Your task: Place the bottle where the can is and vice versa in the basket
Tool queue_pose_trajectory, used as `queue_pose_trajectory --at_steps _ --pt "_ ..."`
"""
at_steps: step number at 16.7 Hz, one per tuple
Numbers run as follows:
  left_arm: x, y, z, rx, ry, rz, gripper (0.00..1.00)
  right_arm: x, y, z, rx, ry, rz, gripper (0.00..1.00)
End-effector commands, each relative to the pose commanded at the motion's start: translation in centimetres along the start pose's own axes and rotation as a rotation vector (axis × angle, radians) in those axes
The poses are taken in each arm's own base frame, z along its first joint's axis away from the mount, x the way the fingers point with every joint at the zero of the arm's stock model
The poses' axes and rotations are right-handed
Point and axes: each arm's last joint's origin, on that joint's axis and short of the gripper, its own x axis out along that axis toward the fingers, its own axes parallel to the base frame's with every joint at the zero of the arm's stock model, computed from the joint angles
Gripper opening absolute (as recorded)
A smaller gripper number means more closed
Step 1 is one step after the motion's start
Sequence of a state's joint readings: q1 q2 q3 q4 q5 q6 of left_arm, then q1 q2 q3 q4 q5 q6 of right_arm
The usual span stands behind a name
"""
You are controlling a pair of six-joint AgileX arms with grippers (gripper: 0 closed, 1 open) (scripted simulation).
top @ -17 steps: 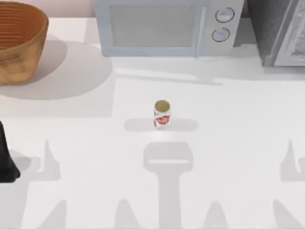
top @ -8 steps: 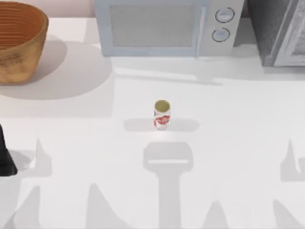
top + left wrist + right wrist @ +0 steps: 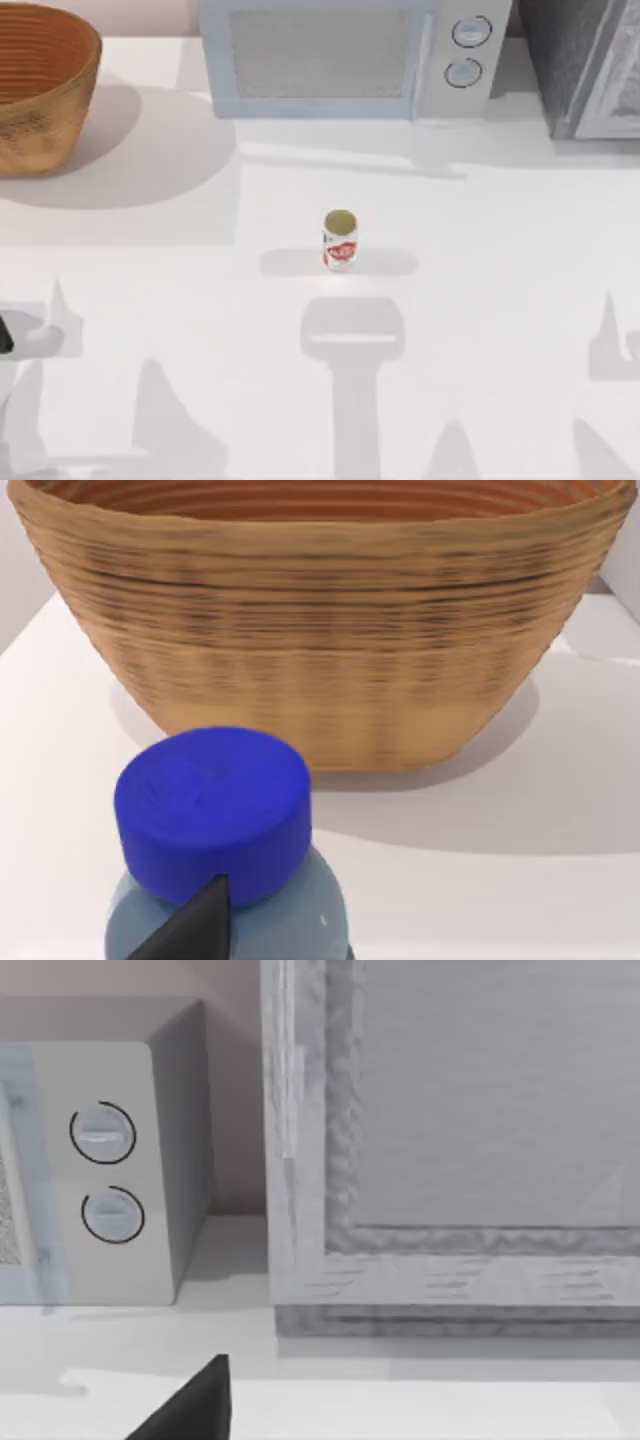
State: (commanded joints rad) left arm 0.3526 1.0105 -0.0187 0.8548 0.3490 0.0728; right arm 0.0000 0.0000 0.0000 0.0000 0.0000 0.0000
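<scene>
A white bench [image 3: 470, 300] runs under a pale wall, with a microwave [image 3: 350, 55] and a grey cabinet [image 3: 585, 65] along its far edge.

From above, the basket [image 3: 40, 90] sits in the far left corner of the bench, a round wicker bowl with ribbed orange rings inside and a tan woven outside. The can [image 3: 340, 240] stands upright near the middle, well apart from the basket: a short cylinder, white with red markings and a dull gold top. It is still outside the basket, so the swap looks barely begun. A dark sliver at the left edge of the bench appears to be part of the left arm [image 3: 4, 335], working there.

The left wrist view faces the basket's coarse outer wall [image 3: 320, 650], where it rests on the bench with its shadow falling to one side. Close to the lens is the bottle [image 3: 225, 870], with a smooth, deep-blue round cap over a paler grey-blue shoulder. It sits so near the camera that it is probably carried by the left gripper toward the basket, but whether the fingers [image 3: 195, 925] are clamped on it cannot be told; one dark tip crosses it.

The right wrist view faces the microwave's two dials [image 3: 105, 1175] and the cabinet's rough grey door [image 3: 480, 1110]. One dark tip of the right gripper's fingers [image 3: 195, 1410] pokes in; their state cannot be told, and that arm seems parked by the right edge
</scene>
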Motion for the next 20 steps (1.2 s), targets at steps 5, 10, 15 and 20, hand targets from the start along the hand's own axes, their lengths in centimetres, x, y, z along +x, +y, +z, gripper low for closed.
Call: queue_pose_trajectory --at_steps 5,10,15,20 --pt "0.9 2.2 -1.7 0.001 0.009 -0.012 1.00 0.0 0.0 0.0 0.000 0.000 0.000 1.00" --pt "1.0 4.0 -3.8 0.001 0.017 -0.020 1.00 0.0 0.0 0.0 0.000 0.000 0.000 1.00" --pt "0.5 4.9 -5.5 -0.001 0.024 -0.024 1.00 0.0 0.0 0.0 0.000 0.000 0.000 1.00" --pt "0.3 5.1 -6.0 -0.002 0.027 -0.025 1.00 0.0 0.0 0.0 0.000 0.000 0.000 1.00"
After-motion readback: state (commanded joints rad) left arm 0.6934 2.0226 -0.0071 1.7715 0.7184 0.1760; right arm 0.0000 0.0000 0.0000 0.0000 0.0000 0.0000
